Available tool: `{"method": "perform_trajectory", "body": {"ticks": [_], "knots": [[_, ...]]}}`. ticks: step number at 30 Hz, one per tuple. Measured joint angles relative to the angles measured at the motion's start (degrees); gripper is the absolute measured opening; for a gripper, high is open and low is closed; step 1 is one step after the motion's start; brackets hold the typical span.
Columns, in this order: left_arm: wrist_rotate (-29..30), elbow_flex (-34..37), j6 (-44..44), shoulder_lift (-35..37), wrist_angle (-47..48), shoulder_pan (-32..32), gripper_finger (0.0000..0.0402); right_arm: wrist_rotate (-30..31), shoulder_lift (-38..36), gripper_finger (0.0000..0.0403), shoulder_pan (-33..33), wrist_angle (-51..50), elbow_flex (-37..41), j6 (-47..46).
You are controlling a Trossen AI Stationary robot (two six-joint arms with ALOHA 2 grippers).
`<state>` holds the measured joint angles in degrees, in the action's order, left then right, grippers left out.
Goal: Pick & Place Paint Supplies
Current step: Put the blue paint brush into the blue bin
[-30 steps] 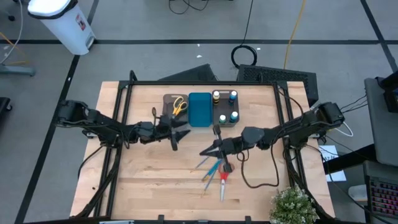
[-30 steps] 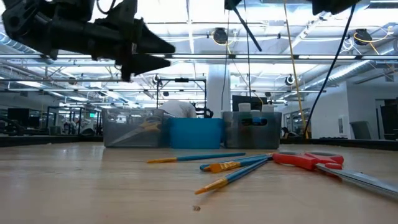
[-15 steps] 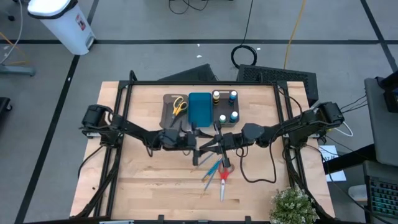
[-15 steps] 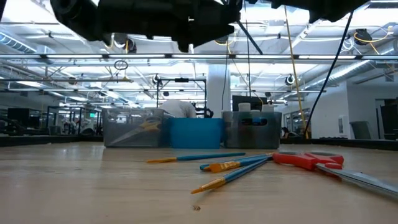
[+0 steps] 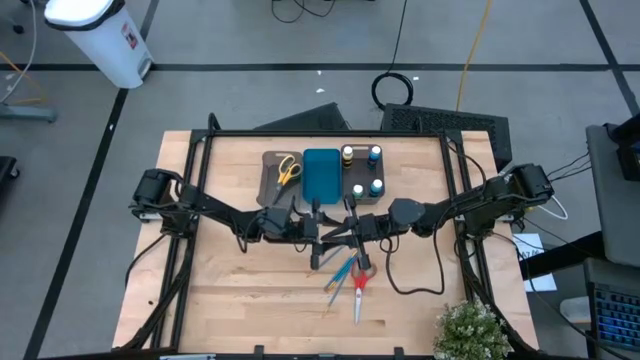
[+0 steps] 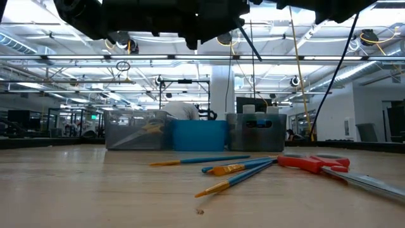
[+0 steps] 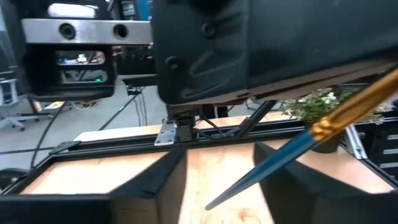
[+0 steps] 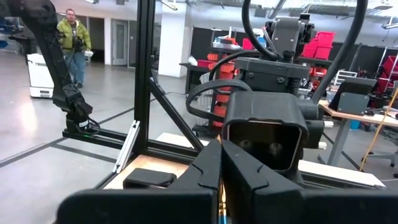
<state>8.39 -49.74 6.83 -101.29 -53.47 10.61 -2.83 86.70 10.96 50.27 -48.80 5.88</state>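
Two hands meet mid-worktop: our right hand clenches a blue brush between our left hand's spread fingers.

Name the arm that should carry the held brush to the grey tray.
Probably left. The left gripper has open fingers straddling the blue brush that the right gripper pinches, and the grey tray lies on the left arm's side.

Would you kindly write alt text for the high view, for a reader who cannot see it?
Seen from above, the left claw and right claw meet at mid-table over a blue brush. Nearby lie more brushes and red scissors; behind stand trays with yellow scissors and bottles.
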Motion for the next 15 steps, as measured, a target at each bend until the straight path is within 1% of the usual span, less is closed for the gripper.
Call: {"method": "perform_trajectory", "body": {"ticks": [2,6,7,10,13,15], "knots": [[-1.6,0.0,0.0,0.0,-0.1,0.1,0.0147,0.0,0.0,0.0000,0.0,-0.2,0.0,0.5],[-4.4,0.0,0.4,0.4,0.1,0.1,0.0036,0.3,0.0,0.0000,0.0,-0.8,0.0,0.8],[-5.1,0.0,0.3,0.6,0.4,0.1,0.0020,0.6,0.0,0.0000,0.0,-0.9,0.0,0.9],[-4.8,0.0,-1.0,1.6,2.6,0.0,0.0018,0.7,-0.1,0.0000,0.0,-1.7,0.0,0.3],[-1.4,0.1,-1.6,3.4,7.5,0.0,0.0011,2.5,-1.9,0.0003,0.0,-5.5,0.0,-3.4],[2.4,0.1,-3.8,5.3,11.2,0.0,0.0010,3.7,-3.9,0.0015,0.0,-10.6,0.0,-4.2]]}}
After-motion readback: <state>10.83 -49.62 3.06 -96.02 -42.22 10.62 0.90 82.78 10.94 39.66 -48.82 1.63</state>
